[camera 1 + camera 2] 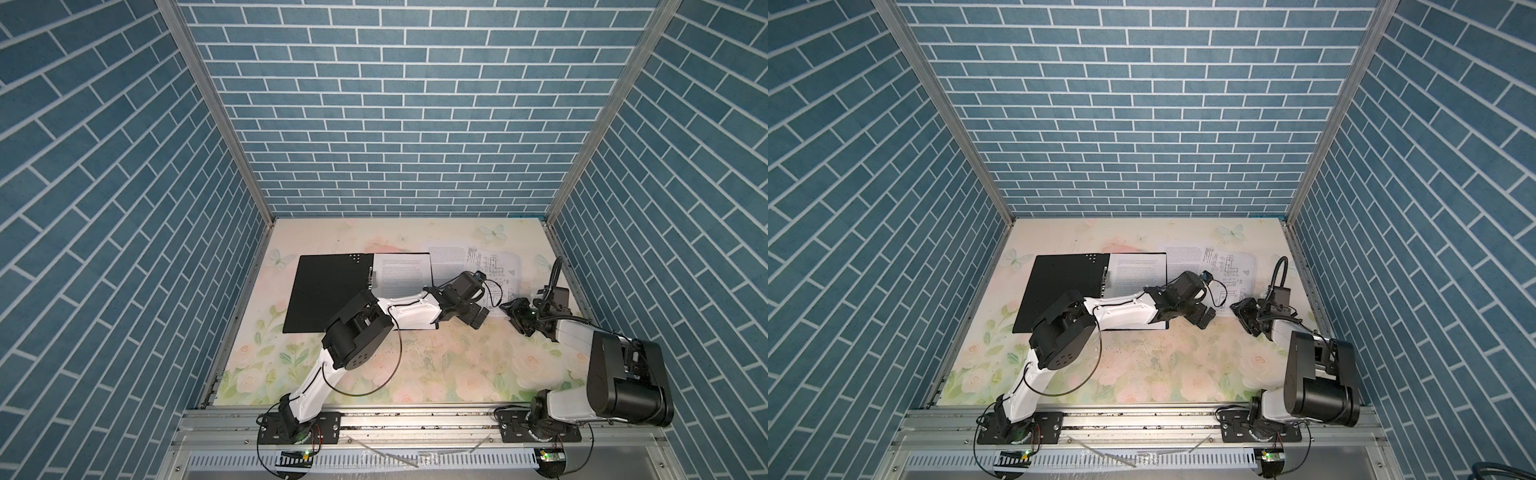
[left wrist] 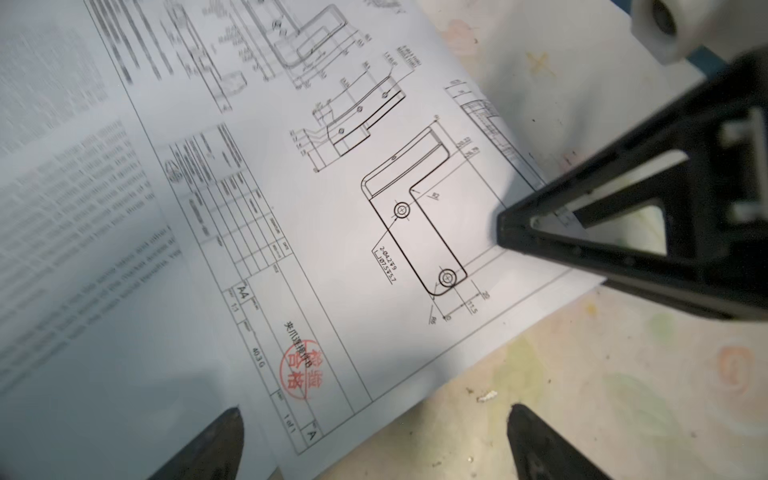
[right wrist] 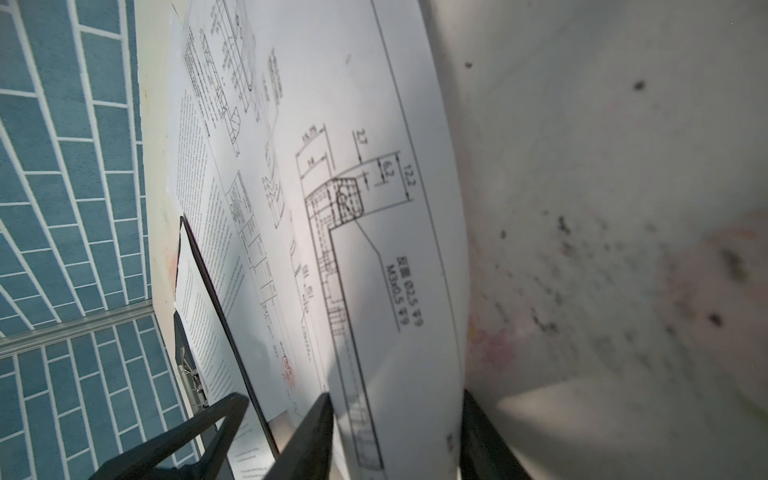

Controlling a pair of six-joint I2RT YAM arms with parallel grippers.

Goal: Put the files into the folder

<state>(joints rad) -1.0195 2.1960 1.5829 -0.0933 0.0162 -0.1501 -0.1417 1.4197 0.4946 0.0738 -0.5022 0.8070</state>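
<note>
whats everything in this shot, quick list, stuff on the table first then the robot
folder: one, black inside, lying open, left-centre of the table
sheet in folder: one, white with black text, on the folder's right half
loose sheets: at least two, white, text and line drawings, overlapping, right of the folder
table cover: one, pale floral print, under everything
walls: three, blue brick pattern, around the table
left arm: one, white and black, reaching across the folder
right arm: one, white and black, at the right
left tool: one, black, open, over the loose sheets' near edge
right tool: one, black, jaws apart at the loose sheets' right edge
</note>
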